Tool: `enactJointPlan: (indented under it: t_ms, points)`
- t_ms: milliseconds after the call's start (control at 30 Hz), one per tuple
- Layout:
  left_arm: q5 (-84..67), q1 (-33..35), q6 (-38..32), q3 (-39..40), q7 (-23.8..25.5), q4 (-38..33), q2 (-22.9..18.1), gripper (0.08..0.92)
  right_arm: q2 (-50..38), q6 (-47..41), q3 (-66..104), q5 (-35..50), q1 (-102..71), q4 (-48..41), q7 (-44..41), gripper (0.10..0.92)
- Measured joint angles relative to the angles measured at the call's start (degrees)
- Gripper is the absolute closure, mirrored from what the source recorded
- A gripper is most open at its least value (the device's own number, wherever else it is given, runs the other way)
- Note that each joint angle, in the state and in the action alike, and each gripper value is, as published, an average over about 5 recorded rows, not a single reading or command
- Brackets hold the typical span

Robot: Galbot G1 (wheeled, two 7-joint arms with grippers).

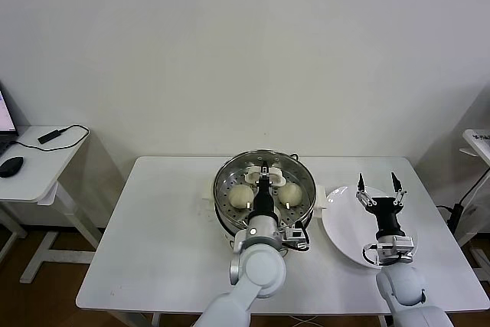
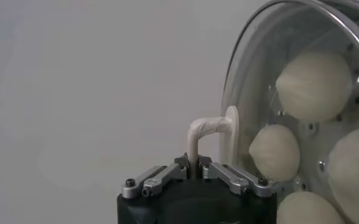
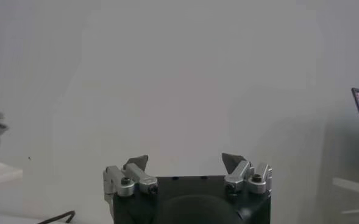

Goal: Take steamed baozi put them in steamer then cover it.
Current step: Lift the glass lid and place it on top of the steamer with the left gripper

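Observation:
The steamer point(image 1: 219, 189) stands at the middle of the white table. The glass lid point(image 1: 295, 165) lies over its mouth; I cannot tell whether it rests on the rim. My left gripper point(image 1: 264, 178) is shut on the lid's white handle point(image 2: 199, 135). Steamed baozi show through the glass: two in the head view point(image 1: 240, 196) point(image 1: 289, 193), several in the left wrist view point(image 2: 313, 85) point(image 2: 275, 152). My right gripper point(image 1: 378, 187) is open and empty above the flat white plate point(image 1: 343, 227); it also shows in the right wrist view point(image 3: 185, 161).
The bare white plate lies right of the steamer. A side desk point(image 1: 31, 170) with a mouse and a cabled adapter stands at far left. Another table's edge point(image 1: 478, 139) is at far right. The wall is close behind.

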Motion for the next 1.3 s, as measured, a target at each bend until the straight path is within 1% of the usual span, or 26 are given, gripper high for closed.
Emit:
enactJointPlan:
  t_ms: [833, 933, 1300]
  points:
    - [2.21, 0.75, -2.02, -1.31, -1.51, 2.03, -0.10, 0.804, -0.09, 0.30, 0.18, 0.14, -0.33, 0.29, -0.02, 0.203]
    - [2.24, 1.02, -2.12, -1.47, -1.45, 1.87, -0.09, 0.766, -0.10, 0.31, 0.18, 0.17, -0.33, 0.29, -0.04, 0.203]
    - [1.62, 2.41, -2.08, -1.10, -1.16, -0.80, -0.08, 0.456, 0.04, 0.37, -0.11, 0.17, -0.23, 0.30, -0.19, 0.203]
